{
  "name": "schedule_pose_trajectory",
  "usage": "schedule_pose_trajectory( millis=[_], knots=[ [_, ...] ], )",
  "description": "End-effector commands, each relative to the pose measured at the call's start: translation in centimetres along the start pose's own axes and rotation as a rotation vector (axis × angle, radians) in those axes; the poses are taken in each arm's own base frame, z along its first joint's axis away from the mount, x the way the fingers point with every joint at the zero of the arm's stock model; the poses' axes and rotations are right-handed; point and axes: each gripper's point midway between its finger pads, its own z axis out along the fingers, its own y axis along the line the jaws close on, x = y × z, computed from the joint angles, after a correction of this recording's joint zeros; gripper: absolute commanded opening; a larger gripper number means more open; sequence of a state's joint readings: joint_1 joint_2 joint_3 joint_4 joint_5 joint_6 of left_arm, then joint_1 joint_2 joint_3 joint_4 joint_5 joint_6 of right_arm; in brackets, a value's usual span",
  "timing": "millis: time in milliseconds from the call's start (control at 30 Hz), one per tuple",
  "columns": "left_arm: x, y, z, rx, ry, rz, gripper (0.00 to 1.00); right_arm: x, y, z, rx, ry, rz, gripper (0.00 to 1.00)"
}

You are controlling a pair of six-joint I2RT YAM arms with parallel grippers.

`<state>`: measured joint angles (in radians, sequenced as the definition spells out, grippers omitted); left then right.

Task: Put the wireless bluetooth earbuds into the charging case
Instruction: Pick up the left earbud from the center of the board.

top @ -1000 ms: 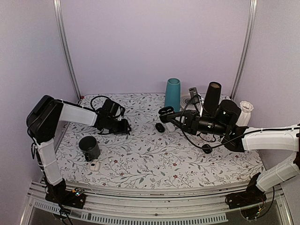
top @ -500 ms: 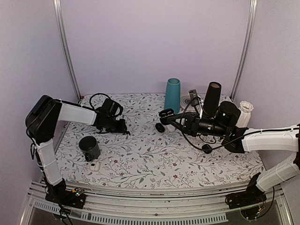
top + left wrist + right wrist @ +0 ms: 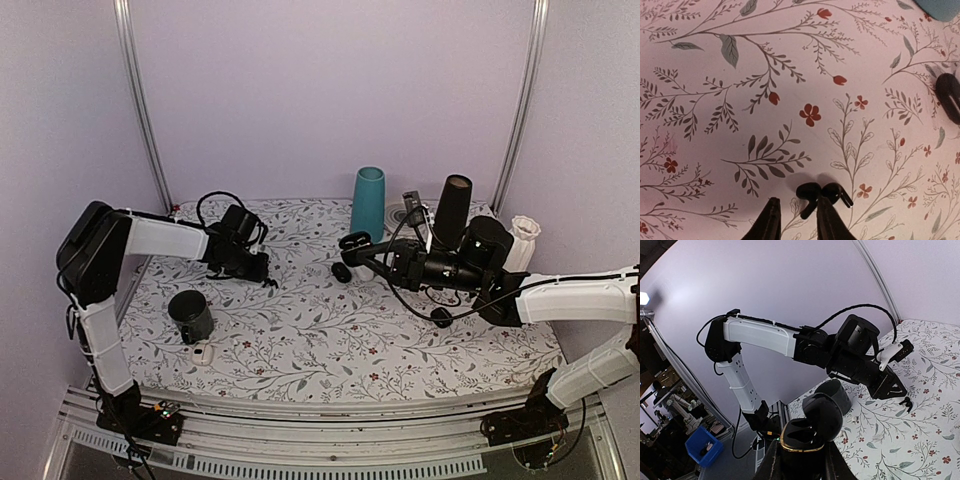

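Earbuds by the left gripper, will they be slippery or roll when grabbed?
Probably slippery: the earbuds look glossy and rounded. Tiny next to the left gripper, they likely weigh little and could scoot when nudged. Their stems should stop them rolling far.

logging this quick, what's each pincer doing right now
left pincer: slightly open just short of the earbuds
right pincer: shut on the charging case

Left pincer (image 3: 798, 207) slightly parted, right pincer (image 3: 801, 455) clamped.
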<state>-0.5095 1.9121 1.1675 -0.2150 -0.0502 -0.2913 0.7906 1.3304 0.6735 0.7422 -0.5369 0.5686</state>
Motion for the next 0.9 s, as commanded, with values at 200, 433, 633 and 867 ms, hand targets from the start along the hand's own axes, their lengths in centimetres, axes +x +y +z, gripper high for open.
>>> schedule_pose_trajectory(
  millis=[200,433,633,867],
  knots=[
    [0.9,-1.3,2.1,-0.017,0.072,0.101,0.27,-0.7,0.4,-0.2,-0.017,-0.023,-0.004,0.03],
    [0.9,-0.8,2.7,-0.066,0.086,0.121,0.27,-0.8,0.5,-0.3,-0.019,-0.025,-0.006,0.03],
    [1.0,-0.8,2.9,-0.063,0.092,0.132,0.27,-0.6,0.4,-0.4,-0.017,-0.023,-0.003,0.03],
    [1.3,-0.7,3.2,-0.067,0.109,0.139,0.27,-0.6,0.5,-0.3,-0.018,-0.022,-0.004,0.03]
  ],
)
